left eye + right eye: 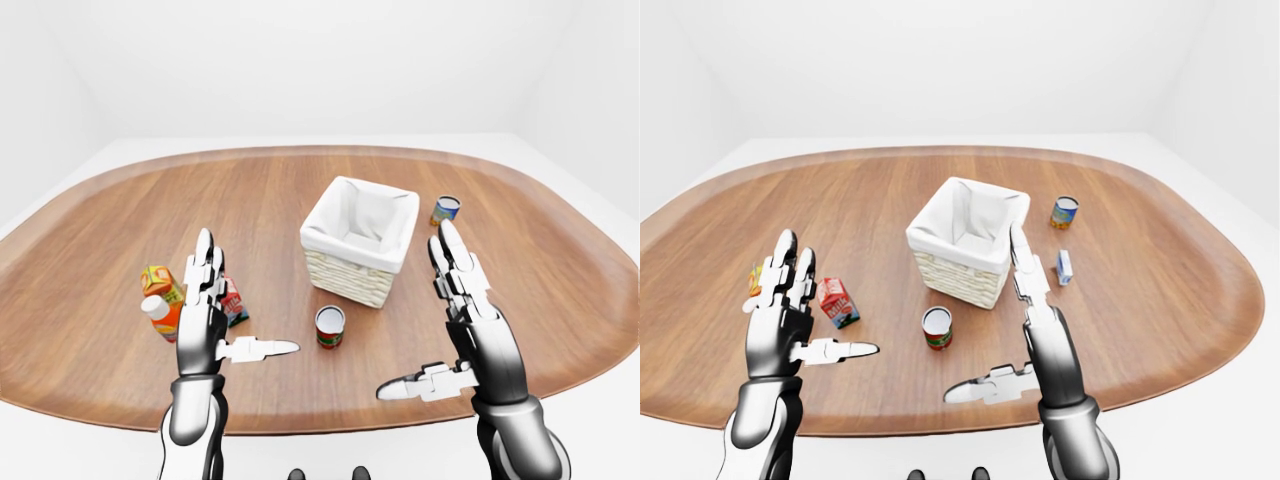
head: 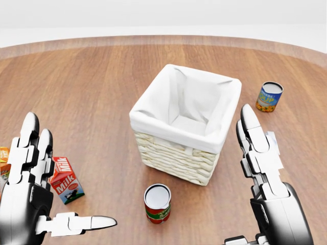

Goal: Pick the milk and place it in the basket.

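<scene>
The milk carton [image 2: 65, 181] stands upright on the oval wooden table [image 2: 102, 87], at the lower left of the head view, just beside the left hand [image 2: 25, 194] and partly hidden behind its fingers. The red and white carton shows the word "Milk" on its side. The left hand is raised with its 2 upper fingers straight up and its thumb pointing right; it is spread wide and holds nothing. The right hand [image 2: 273, 189] stands the same way at the lower right, fingers fully extended and empty, with its thumb seen pointing left in the right-eye view.

The wicker basket [image 2: 176, 153], lined with white cloth, sits in the middle of the table between the 2 hands, and its inside looks bare. A red tomato can [image 2: 157, 204] stands just below the basket in the head view. A blue and yellow can [image 2: 269, 97] stands well apart at the upper right. In the left-eye view an orange carton [image 1: 158, 281] and a small bottle with a white cap [image 1: 160, 317] sit left of the left hand. The right-eye view shows a small blue and white box [image 1: 1064, 266] right of the basket.
</scene>
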Available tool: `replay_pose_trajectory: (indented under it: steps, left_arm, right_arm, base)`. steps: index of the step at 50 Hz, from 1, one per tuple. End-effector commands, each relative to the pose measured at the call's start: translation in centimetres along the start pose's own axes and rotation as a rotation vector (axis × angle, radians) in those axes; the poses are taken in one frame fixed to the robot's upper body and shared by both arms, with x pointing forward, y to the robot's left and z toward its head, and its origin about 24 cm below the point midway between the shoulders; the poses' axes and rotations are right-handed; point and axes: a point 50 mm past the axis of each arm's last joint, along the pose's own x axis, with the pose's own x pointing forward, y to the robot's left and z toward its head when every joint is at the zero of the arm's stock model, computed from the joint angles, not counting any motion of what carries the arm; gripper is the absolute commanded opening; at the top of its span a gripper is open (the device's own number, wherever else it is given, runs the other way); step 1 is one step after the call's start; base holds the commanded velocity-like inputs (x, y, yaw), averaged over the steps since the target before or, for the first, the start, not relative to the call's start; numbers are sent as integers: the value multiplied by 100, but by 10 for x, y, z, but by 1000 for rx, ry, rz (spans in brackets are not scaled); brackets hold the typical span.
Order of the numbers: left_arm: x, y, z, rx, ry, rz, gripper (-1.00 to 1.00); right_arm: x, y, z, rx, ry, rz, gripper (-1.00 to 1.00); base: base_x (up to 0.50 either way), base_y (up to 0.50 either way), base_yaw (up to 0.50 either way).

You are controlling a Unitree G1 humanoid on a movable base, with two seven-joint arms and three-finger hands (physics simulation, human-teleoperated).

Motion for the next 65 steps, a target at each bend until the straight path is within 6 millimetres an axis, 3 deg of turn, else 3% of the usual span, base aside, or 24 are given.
replay_pose_trajectory:
  steps: [1, 44, 58, 65]
  left_arm:
    - [-1, -2, -2, 1, 11, -8, 100]
    - [3, 2, -10, 25, 34, 24, 100]
    - [24, 52, 2, 234, -35, 183, 100]
    - [34, 75, -22, 408, 65, 252, 100]
  right_arm:
    - [-1, 1, -1, -1, 8, 7, 100]
    - [-3, 1, 1, 5, 4, 9, 100]
    - [-5, 0, 4, 15, 1, 5, 100]
    - [-5, -1, 6, 21, -8, 1, 100]
  base:
    - [27, 0, 0]
    - [20, 0, 0]
    - [3, 0, 0]
    - [0, 0, 0]
